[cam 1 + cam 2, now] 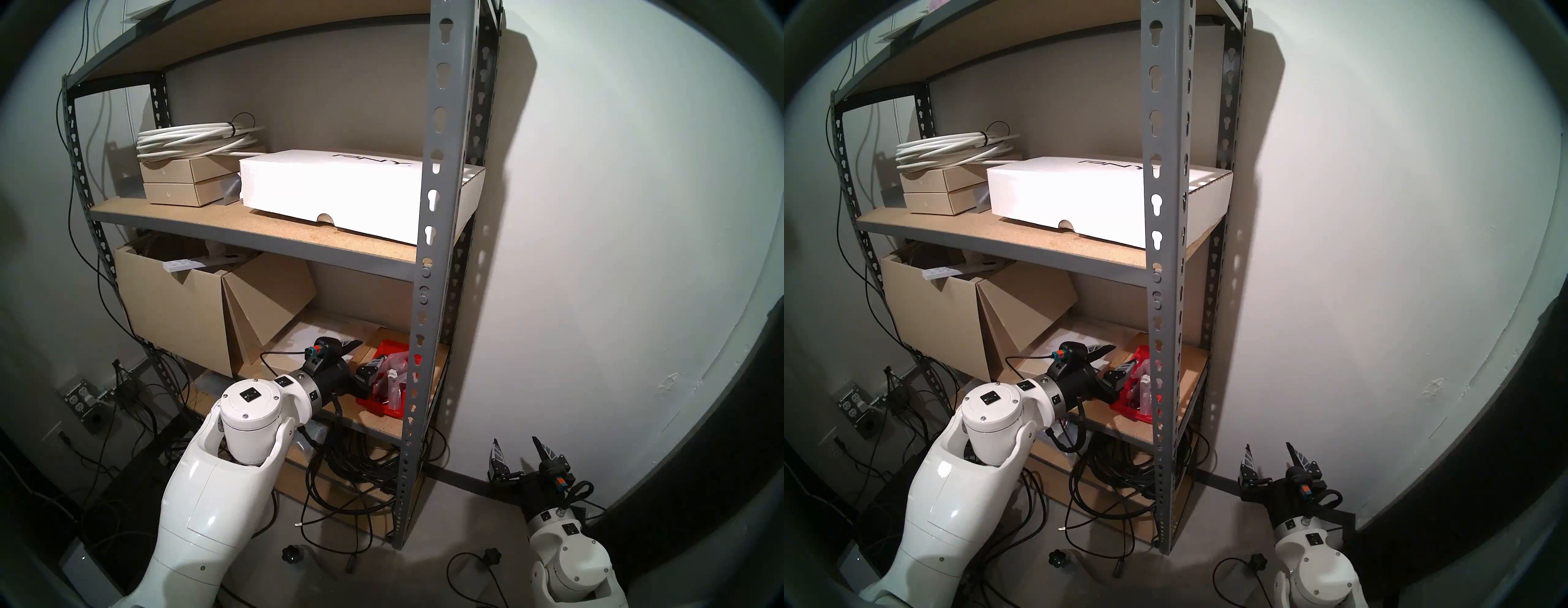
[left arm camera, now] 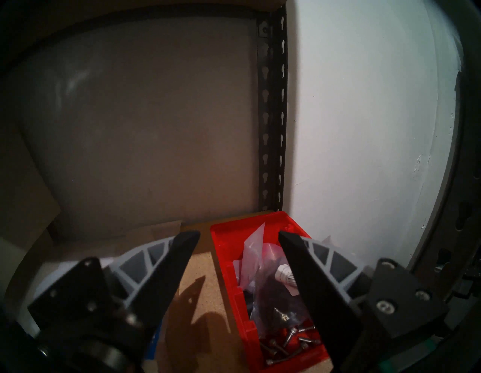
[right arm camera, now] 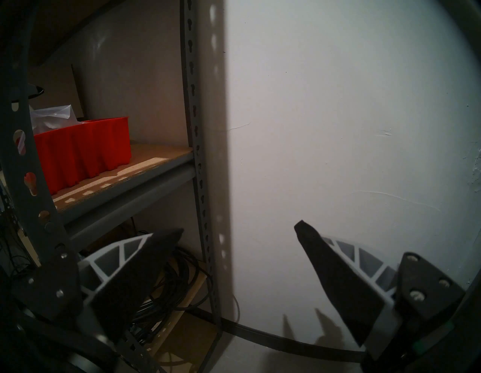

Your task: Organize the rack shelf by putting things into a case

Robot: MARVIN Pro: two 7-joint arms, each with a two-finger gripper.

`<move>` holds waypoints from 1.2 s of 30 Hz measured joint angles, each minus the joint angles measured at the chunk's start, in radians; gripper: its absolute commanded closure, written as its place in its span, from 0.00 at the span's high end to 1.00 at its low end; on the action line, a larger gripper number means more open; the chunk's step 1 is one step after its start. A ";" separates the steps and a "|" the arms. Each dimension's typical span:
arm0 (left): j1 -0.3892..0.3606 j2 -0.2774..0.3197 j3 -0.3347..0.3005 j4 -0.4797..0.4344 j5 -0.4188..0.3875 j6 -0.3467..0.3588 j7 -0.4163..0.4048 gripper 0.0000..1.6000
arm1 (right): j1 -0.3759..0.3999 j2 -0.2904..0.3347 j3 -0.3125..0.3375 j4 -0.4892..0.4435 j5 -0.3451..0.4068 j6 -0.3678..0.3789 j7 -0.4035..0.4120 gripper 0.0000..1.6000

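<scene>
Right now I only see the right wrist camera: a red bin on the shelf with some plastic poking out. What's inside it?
Observer: The left wrist view looks down into the red bin. It holds clear plastic bags of dark parts, with loose screws at the near end.
Operator: Where's the other hand?
Observer: The left hand is open and empty. One finger is over the bin and the other is over the bare shelf board.
Operator: What's on the shelf above?
Observer: The head view shows a big white box lying flat there.
</scene>
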State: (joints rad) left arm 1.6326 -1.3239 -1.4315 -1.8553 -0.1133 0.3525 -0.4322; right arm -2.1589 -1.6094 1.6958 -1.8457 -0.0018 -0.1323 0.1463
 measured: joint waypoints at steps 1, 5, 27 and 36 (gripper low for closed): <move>0.005 -0.001 0.000 -0.003 0.000 0.002 0.003 0.76 | 0.000 0.000 0.000 0.000 0.000 0.000 0.000 1.00; 0.027 -0.003 0.002 -0.012 0.006 0.008 0.021 0.78 | 0.000 0.000 0.000 0.000 0.000 0.000 0.000 1.00; 0.049 -0.012 0.014 0.043 0.036 -0.028 0.060 0.79 | 0.000 0.000 0.000 0.000 0.000 0.000 0.000 1.00; 0.040 -0.013 0.018 0.063 0.030 -0.034 0.051 0.81 | 0.000 0.000 0.000 0.000 0.000 0.000 0.000 1.00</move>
State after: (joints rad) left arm 1.6723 -1.3373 -1.4139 -1.7927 -0.0836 0.3182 -0.3809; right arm -2.1589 -1.6094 1.6958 -1.8457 -0.0018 -0.1323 0.1463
